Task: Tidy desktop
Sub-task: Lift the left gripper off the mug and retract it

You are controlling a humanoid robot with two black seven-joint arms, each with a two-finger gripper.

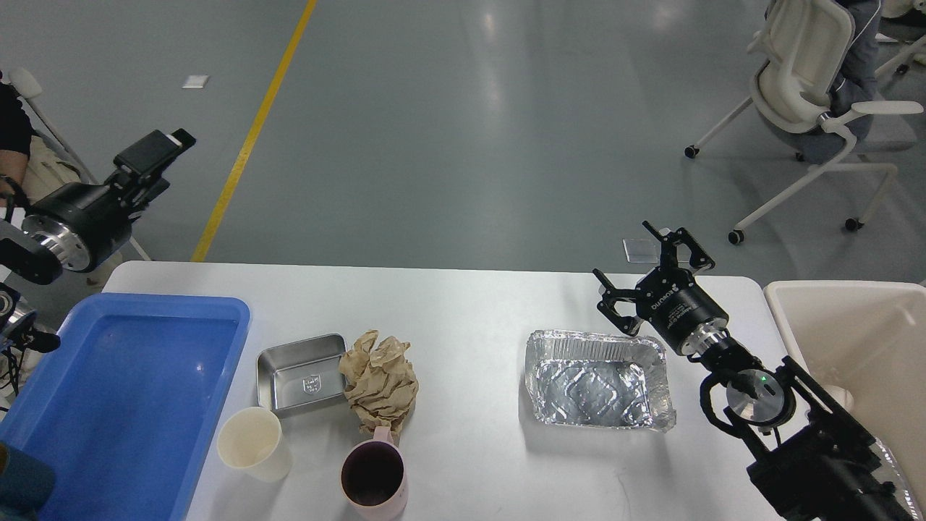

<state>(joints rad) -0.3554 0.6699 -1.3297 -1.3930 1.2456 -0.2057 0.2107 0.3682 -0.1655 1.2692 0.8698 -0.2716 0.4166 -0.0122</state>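
The white desktop (470, 325) carries a crumpled foil tray (597, 380), a ball of crumpled brown paper (380, 380), a small steel dish (302, 373), a cream paper cup (249, 441) and a pink mug (372, 474) with a dark inside. My right gripper (631, 255) hangs open and empty just behind the foil tray's far right corner. My left gripper (163, 148) is raised high at the far left, off the desktop and over the floor. Its fingers read as one dark slab.
A blue plastic tray (123, 398) lies on the desktop's left end, with a dark teal object (22, 477) at its near corner. A cream bin (861, 354) stands beside the right end. White office chairs (803, 87) stand on the floor at the far right.
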